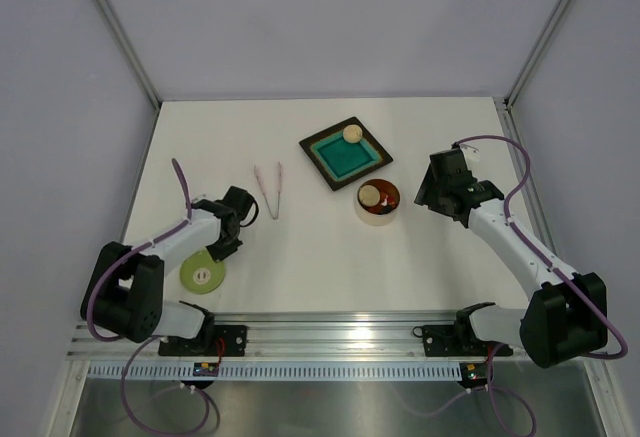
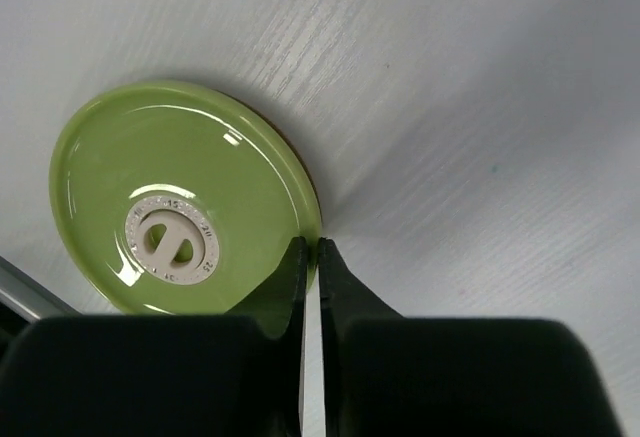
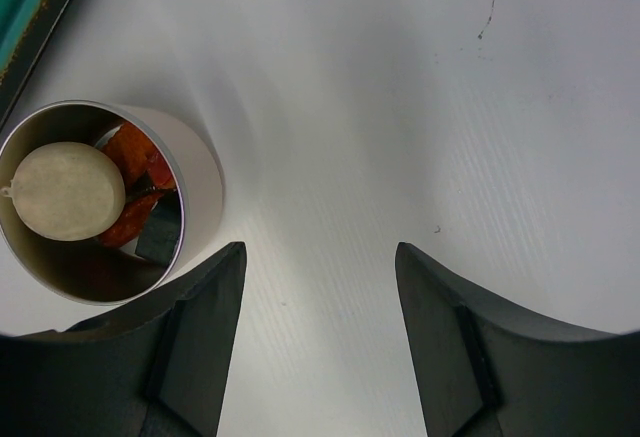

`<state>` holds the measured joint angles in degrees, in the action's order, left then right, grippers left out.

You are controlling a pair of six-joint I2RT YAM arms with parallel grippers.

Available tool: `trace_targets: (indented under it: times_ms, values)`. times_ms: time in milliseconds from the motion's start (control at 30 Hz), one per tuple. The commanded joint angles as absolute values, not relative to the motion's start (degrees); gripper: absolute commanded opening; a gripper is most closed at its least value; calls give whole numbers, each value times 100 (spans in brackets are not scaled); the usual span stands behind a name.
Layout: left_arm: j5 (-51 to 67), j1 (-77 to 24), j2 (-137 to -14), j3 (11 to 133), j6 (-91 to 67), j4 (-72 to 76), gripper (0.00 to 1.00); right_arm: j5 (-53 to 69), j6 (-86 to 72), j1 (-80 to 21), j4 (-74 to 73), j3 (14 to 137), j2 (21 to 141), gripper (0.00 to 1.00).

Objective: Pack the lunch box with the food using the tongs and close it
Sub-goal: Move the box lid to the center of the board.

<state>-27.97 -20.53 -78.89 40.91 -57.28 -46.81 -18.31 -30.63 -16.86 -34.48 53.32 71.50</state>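
The lunch box (image 1: 377, 203) stands open right of centre; its steel wall (image 3: 203, 192) shows in the right wrist view. Inside lie a beige ball (image 3: 68, 192) and red-orange bits (image 3: 135, 152). The pale green lid (image 1: 203, 276) lies near the front left. My left gripper (image 1: 218, 254) is shut on the lid's (image 2: 180, 197) rim, its tips (image 2: 311, 247) pinching the edge farthest from me. Hovering just right of the tin, my right gripper (image 1: 428, 194) is open (image 3: 320, 252) and holds nothing. The tongs (image 1: 269, 191) lie on the table between the lid and the tin.
Behind the tin sits a teal tray (image 1: 345, 164) with a dark rim and one beige ball (image 1: 352, 134) on it; its corner (image 3: 30, 7) shows in the right wrist view. A metal rail (image 1: 330, 332) runs along the near edge.
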Motion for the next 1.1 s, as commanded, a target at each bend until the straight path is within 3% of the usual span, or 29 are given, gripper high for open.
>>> trace_targets:
  times_ms: [0, 267, 433, 833, 1067]
  values:
    - [-3005, -2065, -7744, 4025, -5854, -4570, 0, -1854, -3015, -1652, -3384, 5379, 6987, 69]
    - [-3401, -2591, -6848, 4595, -5423, -5079, 0, -1854, -3032, -1661, -3366, 5396, 7014, 69]
    - [-3577, -3198, -6943, 5053, -5370, -5378, 0, -1854, -3067, -1652, -3349, 5361, 7031, 69]
    - [-3402, -5184, -8444, 6624, -5221, -5335, 0, -2030, -3024, -1652, -3533, 5414, 6873, 69]
    - [-2665, -6011, -9473, 7347, -4746, -4633, 0, -2101, -3032, -1661, -3691, 5397, 6751, 69]
